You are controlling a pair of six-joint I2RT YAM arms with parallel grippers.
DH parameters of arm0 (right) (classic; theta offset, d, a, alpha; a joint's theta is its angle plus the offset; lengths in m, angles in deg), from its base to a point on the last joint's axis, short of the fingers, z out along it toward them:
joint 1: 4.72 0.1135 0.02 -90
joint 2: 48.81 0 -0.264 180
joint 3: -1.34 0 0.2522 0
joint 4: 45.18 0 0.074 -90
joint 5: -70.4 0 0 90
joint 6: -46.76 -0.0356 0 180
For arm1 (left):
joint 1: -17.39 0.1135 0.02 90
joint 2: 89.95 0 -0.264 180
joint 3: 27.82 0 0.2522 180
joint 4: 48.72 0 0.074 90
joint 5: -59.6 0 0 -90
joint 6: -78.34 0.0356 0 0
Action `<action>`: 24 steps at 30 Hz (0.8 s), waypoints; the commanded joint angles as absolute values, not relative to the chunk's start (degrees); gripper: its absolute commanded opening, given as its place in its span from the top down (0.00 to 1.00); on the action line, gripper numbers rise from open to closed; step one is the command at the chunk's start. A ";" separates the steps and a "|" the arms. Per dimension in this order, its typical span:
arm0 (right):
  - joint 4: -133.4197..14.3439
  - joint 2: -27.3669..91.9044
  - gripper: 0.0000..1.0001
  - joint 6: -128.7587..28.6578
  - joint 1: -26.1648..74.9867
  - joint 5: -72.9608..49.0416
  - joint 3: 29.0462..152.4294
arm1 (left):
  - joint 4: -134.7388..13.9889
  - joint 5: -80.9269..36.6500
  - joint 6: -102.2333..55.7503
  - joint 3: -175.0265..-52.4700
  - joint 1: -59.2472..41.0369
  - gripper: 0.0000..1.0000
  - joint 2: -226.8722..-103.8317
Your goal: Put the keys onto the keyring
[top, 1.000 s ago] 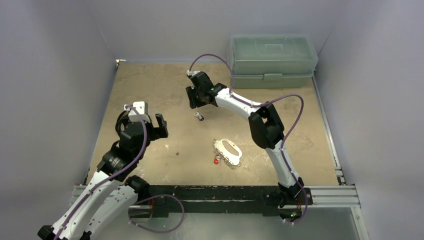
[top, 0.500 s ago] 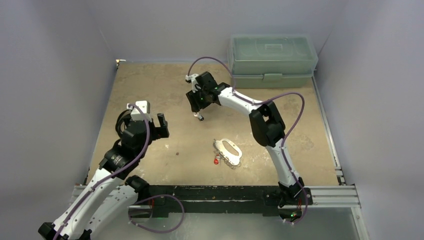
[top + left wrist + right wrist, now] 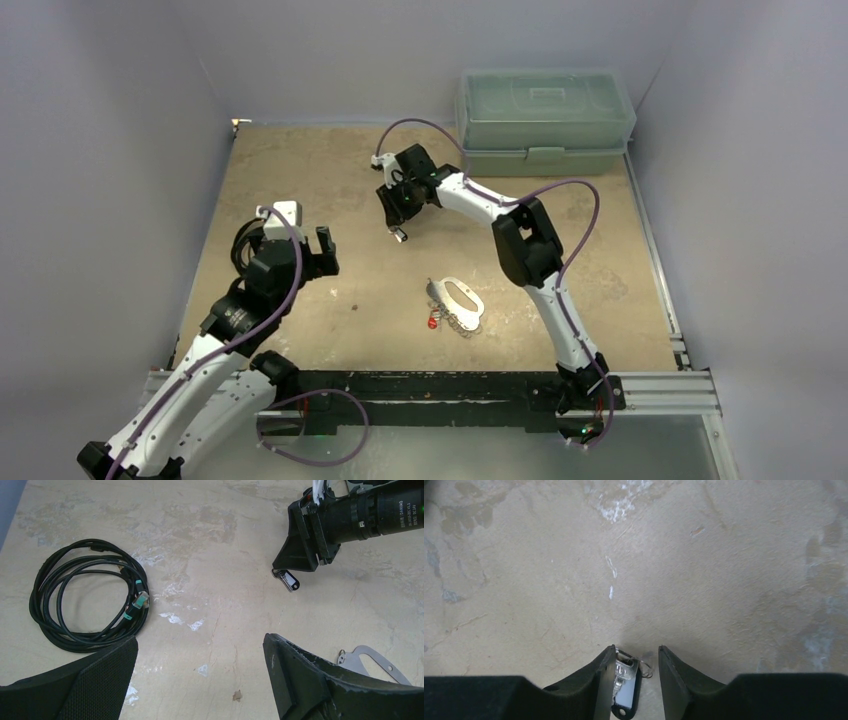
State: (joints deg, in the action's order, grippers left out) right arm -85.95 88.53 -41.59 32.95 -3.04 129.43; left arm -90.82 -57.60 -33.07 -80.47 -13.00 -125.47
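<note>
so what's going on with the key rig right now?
The right hand is down at the table, its fingers straddling the dark-headed key. The key lies against one finger with a gap on the other side, so it is not clamped yet. The left hand hangs open off to the left, holding nothing. The keyring lies flat nearer the arm bases, with the red-headed key at its edge; I can't tell whether that one is hooked on.

The left arm (image 3: 215, 340) rises from the near-left corner of the table (image 3: 300, 160), elbow bent, and the left gripper (image 3: 200, 639) hovers with jaws spread wide. The right arm (image 3: 540, 270) reaches toward the far middle, the right gripper (image 3: 636, 652) pointing down at the surface, jaws partly apart.
</note>
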 commanded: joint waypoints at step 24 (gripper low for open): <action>-92.21 89.01 0.84 -35.33 30.73 4.32 132.33 | -89.44 -57.56 -32.06 -81.61 -12.58 0.05 -126.24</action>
State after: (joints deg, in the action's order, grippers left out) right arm -91.94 88.96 -36.32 30.94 3.97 129.97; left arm -90.82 -57.60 -33.07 -80.47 -13.00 -126.15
